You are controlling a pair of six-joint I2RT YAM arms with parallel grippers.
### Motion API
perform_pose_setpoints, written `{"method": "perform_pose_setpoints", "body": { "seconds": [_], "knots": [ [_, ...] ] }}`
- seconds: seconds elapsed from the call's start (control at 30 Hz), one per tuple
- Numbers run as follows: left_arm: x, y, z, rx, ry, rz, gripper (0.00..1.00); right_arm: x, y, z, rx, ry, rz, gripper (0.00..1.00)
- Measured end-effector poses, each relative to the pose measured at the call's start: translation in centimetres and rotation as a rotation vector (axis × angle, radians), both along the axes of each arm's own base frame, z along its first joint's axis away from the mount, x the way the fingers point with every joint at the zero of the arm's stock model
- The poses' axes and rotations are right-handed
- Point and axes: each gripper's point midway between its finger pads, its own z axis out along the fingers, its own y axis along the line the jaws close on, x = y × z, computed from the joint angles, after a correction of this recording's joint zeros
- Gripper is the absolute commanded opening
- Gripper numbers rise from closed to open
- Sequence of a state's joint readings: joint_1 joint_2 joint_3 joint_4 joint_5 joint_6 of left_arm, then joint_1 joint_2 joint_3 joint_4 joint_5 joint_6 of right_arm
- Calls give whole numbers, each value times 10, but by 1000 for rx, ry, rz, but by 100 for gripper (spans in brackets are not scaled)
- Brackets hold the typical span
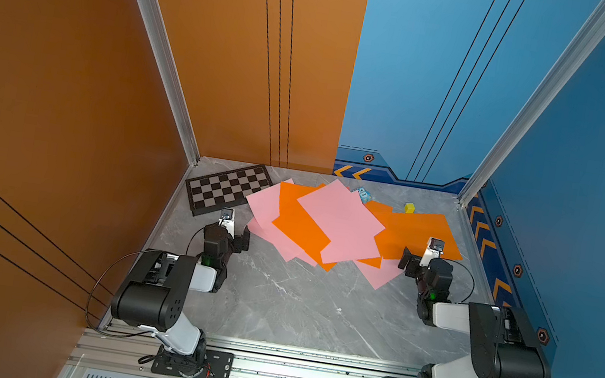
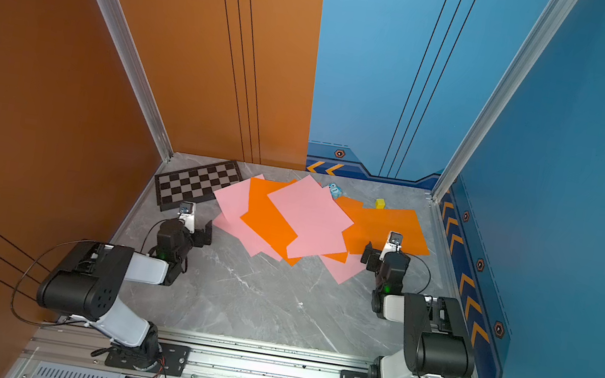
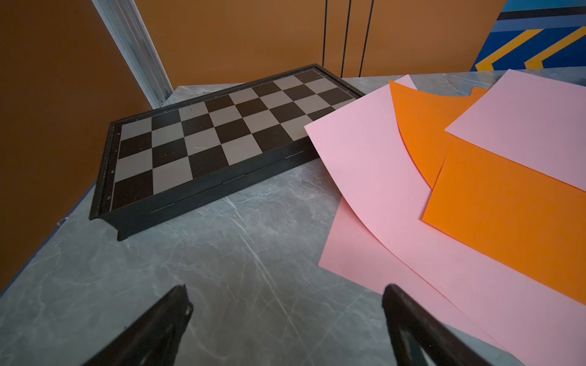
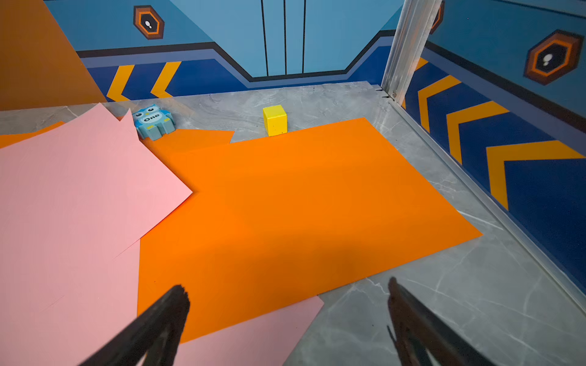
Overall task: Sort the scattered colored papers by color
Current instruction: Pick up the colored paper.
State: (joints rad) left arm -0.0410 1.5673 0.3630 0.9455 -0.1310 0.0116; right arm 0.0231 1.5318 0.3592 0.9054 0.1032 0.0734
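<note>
- Logging the colored papers (image 1: 332,223) first: 1 loose, overlapping heap on the grey marble table (image 1: 295,311), in the far half, from centre toward the robot's right. Pink and orange lie mixed, with no separate colour stacks.
- Layers?
- The top pink sheet (image 1: 341,220) sits uppermost at centre, tilted, covering part of the middle orange sheet (image 1: 300,222). The left pink sheet (image 3: 364,164) curls upward, 1 corner over the rim of the checkered board (image 3: 206,139) in the far left corner. The large orange sheet (image 4: 301,206) lies flat on the right, its near edge overlapping the near pink sheet (image 4: 253,336).
- Status of the left gripper (image 3: 287,293)?
- It hovers over bare table just beside the heap's left edge. Jaws are spread wide with nothing between them. In the wrist view 1 finger (image 3: 412,320) lines up with the edge of the lowest pink sheet (image 3: 348,253); contact cannot be told.
- And the right gripper (image 4: 287,289)?
- Jaws likewise wide apart and empty, at the near edge of the large orange sheet. 1 finger (image 4: 158,323) shows over paper, the other over bare marble.
- Bystanders?
- 2 small items sit behind the heap. The yellow cube (image 4: 275,119) is right at the far edge of the large orange sheet. The blue owl toy (image 4: 153,122), lettered "One", is beside a pink corner. Both top views show the arms folded low, 1 at each side of the heap.
</note>
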Motion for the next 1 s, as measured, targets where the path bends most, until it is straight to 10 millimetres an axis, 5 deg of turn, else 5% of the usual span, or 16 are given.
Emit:
{"method": "perform_pose_setpoints", "body": {
  "seconds": [1.0],
  "knots": [
    [-2,0,2,39,5,35,98,1,0,-2,2,19,2,100]
  ]
}}
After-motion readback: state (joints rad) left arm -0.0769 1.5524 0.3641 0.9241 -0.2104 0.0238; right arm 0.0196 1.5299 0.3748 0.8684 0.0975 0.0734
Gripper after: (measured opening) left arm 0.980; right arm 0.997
